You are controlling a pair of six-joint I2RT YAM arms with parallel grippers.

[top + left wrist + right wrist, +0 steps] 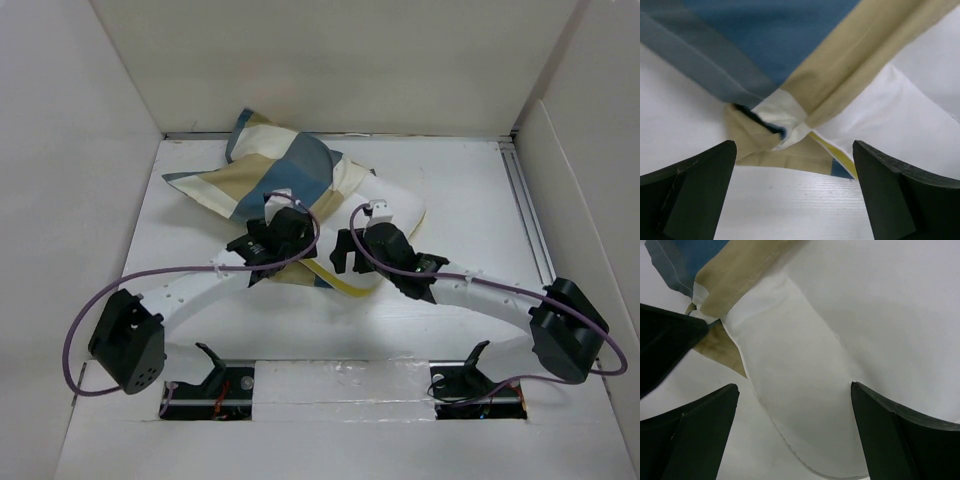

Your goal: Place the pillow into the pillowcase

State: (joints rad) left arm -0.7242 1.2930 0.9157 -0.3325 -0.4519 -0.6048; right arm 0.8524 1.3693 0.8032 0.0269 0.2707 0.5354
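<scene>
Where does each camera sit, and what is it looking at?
Top: high behind the left arm and right arm, looking down on the table, pillowcase and pillow.
Left wrist: on the left arm, facing down at the pillowcase corner; open left claw shows.
Right wrist: on the right arm, facing down at the pillow; open right claw shows.
Shared: both wrist views see pillow and pillowcase.

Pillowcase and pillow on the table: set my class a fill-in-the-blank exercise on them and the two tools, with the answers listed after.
The pillowcase is checked in tan, cream and ____.
The pillow is white with a ____ piped edge.
The left tool and the right tool both have their jaws ____.
Missing words: blue, yellow, open.
</scene>
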